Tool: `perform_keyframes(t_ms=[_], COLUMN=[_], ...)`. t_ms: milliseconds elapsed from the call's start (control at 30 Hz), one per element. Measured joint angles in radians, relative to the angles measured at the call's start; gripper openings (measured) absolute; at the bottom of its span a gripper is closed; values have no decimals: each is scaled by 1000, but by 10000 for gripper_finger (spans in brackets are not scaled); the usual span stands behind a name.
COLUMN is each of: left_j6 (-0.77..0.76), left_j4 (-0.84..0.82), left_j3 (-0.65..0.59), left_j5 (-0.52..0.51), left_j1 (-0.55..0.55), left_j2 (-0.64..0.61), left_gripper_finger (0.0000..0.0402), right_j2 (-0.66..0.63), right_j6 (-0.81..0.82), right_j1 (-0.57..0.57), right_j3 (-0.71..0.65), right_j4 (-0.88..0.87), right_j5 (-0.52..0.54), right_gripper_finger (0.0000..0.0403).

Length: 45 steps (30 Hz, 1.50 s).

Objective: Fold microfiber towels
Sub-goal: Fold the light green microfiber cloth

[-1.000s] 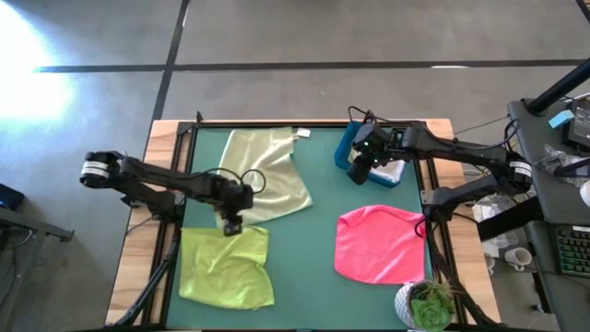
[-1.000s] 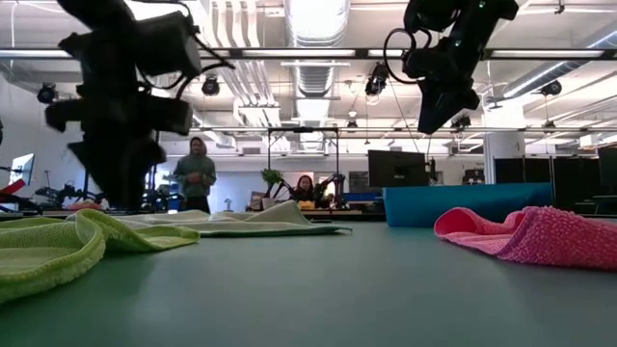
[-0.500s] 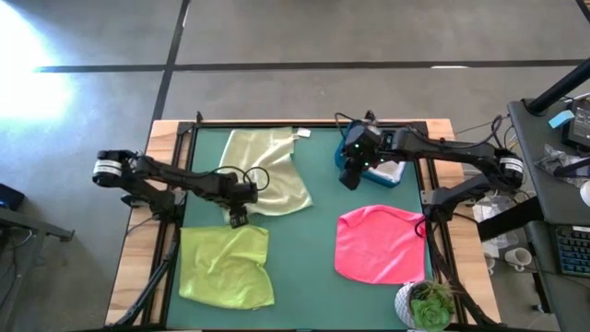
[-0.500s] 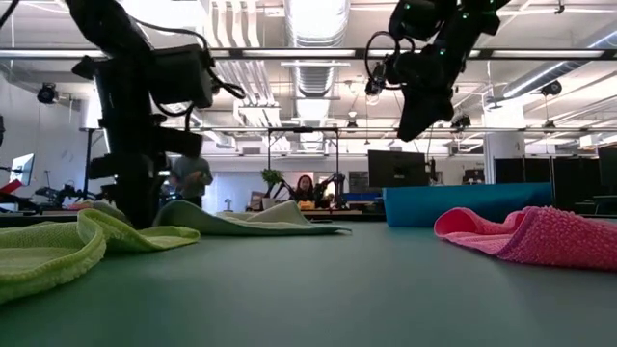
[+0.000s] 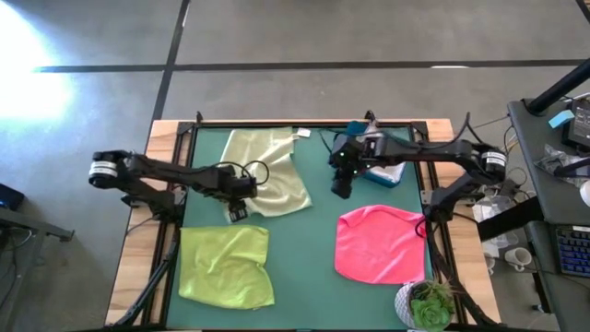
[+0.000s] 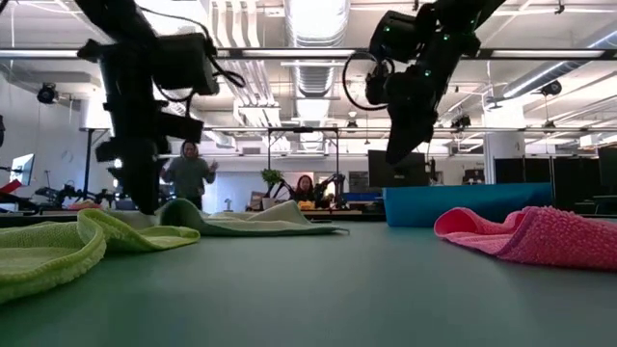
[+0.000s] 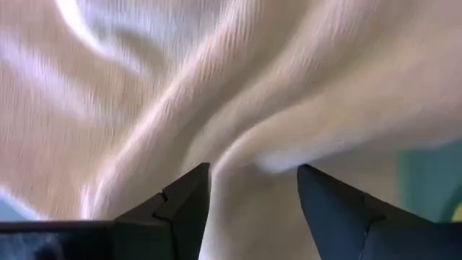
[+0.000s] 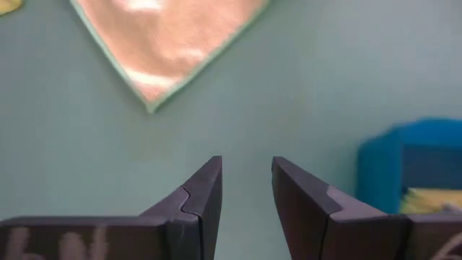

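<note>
Towels on green table: three spread – crumpled pale green microfiber towel far-centre, lime green microfiber towel near-left, hot pink microfiber towel near-right | left gripper jaws half-open, over pale towel's edge, empty | right gripper half-open, empty, above bare table beside blue rectangular bin | writing: none legible

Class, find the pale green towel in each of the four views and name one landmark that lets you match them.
High view: pale green towel, upper left of the mat.
Low view: flat at left-centre.
Left wrist view: fills the picture.
Right wrist view: one corner, at the picture's top.
Shared landmark: blue bin, in the high, low and right wrist views.
</note>
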Motion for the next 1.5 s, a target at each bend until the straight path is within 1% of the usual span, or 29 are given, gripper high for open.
perform_keyframes(t_ms=[167, 267, 333, 367, 467, 533, 667, 733, 800, 833, 1000, 1100, 1300, 1400, 1500], left_j6=[-1, -2, -18, -30, -54, -63, -129, -144, -184, -197, -210, -206, -209, -209, -209], left_j4=[-71, -90, -90, -83, -82, -64, 36, 45, 48, 45, 76, 103, 104, 106, 113], left_j3=[-2, -4, -15, -20, -36, -50, -92, -99, -99, -99, -99, -96, -96, -96, -96], left_j5=[6, 56, 114, 136, 147, 144, 132, 103, 52, 49, 110, 108, 90, 92, 89], left_j1=[-24, -53, -84, -103, -165, -202, -236, -236, -236, -235, -245, -249, -249, -249, -249], left_j2=[-82, -127, -152, -162, -172, -164, -125, -96, -66, -52, 10, 35, 77, 89, 90], left_gripper_finger=[191, 191, 191, 191, 191, 191, 191, 191, 191, 191, 191, 191, 189, 166, 113], right_j2=[38, 70, 95, 108, 140, 156, 182, 190, 199, 202, 205, 205, 205, 205, 211], right_j6=[-43, -83, -100, -107, -126, -129, -131, -137, -136, -136, -136, -135, -128, -157, -224], right_j1=[15, 16, 19, 21, 30, 37, 50, 51, 50, 49, 51, 51, 52, 55, 63], right_j3=[0, 0, 0, 0, 0, 0, 0, 0, 0, 0, 0, 0, 0, 0, 0], right_j4=[95, 153, 191, 204, 248, 270, 301, 303, 307, 309, 321, 327, 328, 334, 359], right_j5=[-21, -102, -144, -147, -148, -148, -149, -152, -157, -157, -157, -157, -158, -167, -224], right_gripper_finger=[111, 111, 111, 111, 111, 111, 111, 111, 111, 111, 111, 111, 111, 111, 111])
